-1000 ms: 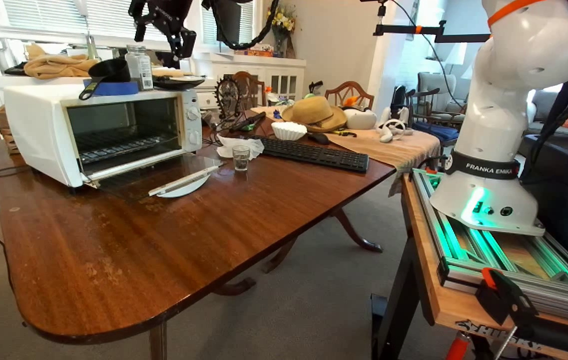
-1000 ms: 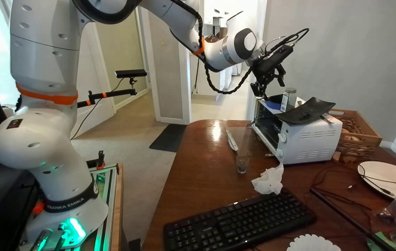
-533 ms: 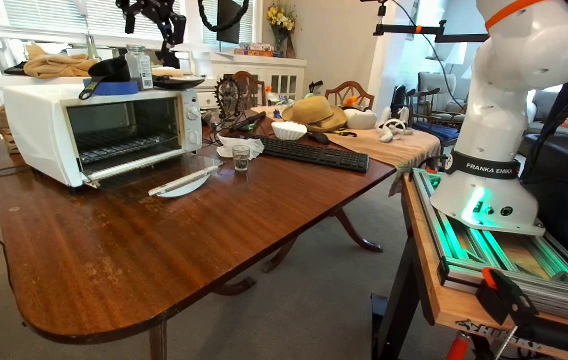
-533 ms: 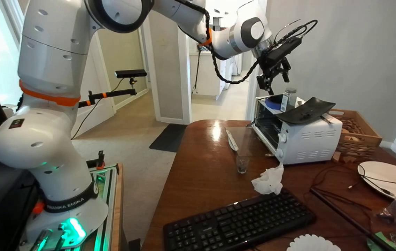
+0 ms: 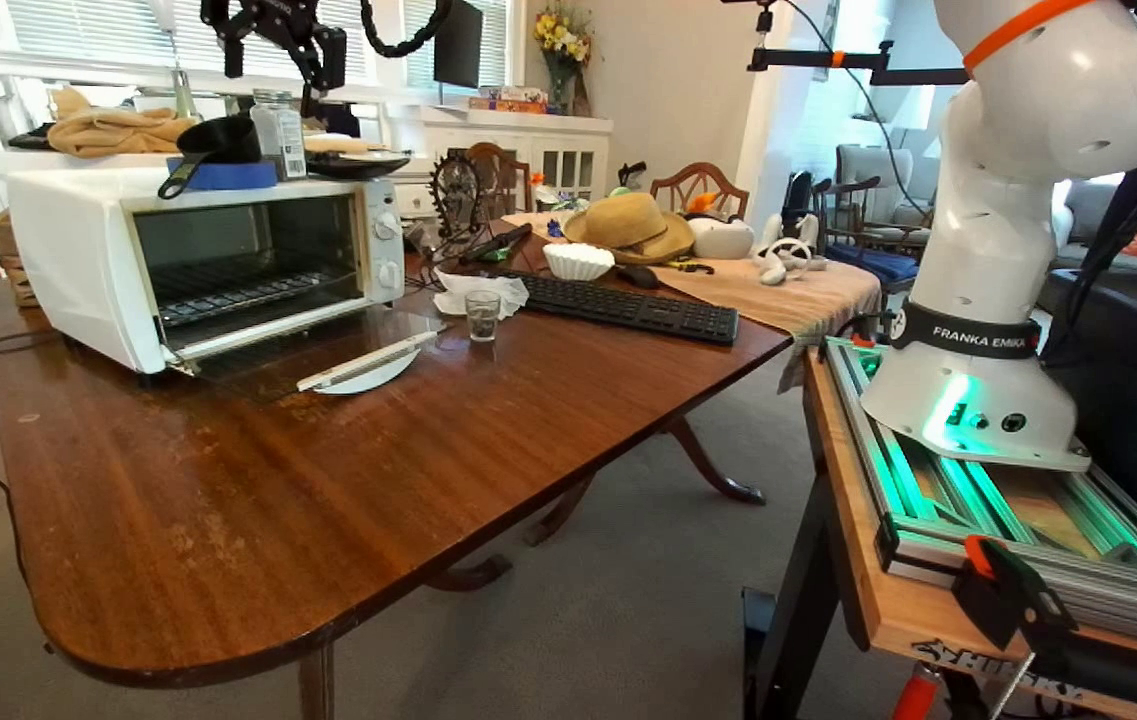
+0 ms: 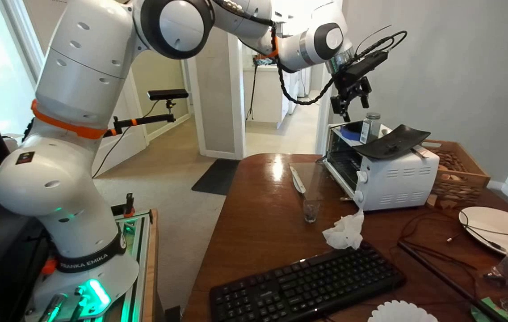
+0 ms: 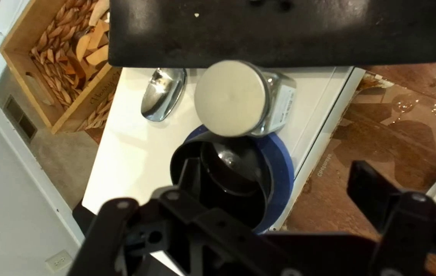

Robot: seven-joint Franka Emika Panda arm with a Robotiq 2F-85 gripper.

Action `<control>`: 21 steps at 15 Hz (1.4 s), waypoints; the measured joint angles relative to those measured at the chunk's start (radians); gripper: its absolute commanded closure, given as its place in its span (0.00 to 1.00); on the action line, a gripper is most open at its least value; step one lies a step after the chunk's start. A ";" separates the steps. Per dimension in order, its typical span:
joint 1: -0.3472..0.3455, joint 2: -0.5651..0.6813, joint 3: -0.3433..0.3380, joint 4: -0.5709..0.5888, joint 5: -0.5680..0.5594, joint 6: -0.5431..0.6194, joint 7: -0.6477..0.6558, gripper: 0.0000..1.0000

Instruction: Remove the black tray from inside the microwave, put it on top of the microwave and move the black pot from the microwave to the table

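Observation:
The white microwave (image 5: 78,260) stands on the wooden table (image 5: 328,500) with its glass door folded down. The black tray (image 6: 394,141) lies on top of it at the knob end and overhangs the side. The black pot (image 7: 237,161) sits on a round blue piece on the microwave top, its handle (image 5: 178,178) over the front edge in an exterior view. My gripper (image 6: 355,112) is open and empty above the microwave top. In the wrist view (image 7: 275,174) one finger (image 7: 191,174) overlaps the pot; the other is over the lowered door.
A jar (image 7: 231,99) stands between pot and tray, with a shiny metal piece (image 7: 164,94) beside it. A drinking glass (image 5: 482,318), tissue (image 6: 345,230) and keyboard (image 6: 312,286) lie near the microwave. A wooden basket (image 6: 463,170) stands behind it.
My gripper has risen and moved further over the microwave top, leftward in an exterior view. The upper arm leans further forward. The pot, tray and microwave have not moved.

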 measured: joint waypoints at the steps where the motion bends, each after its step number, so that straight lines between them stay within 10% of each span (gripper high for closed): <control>1: 0.003 0.019 -0.001 0.024 0.004 -0.014 -0.007 0.11; 12: 0.057 0.207 -0.010 0.299 0.035 -0.163 -0.055 1.00; 21: 0.067 0.256 -0.013 0.405 0.048 -0.216 -0.058 0.99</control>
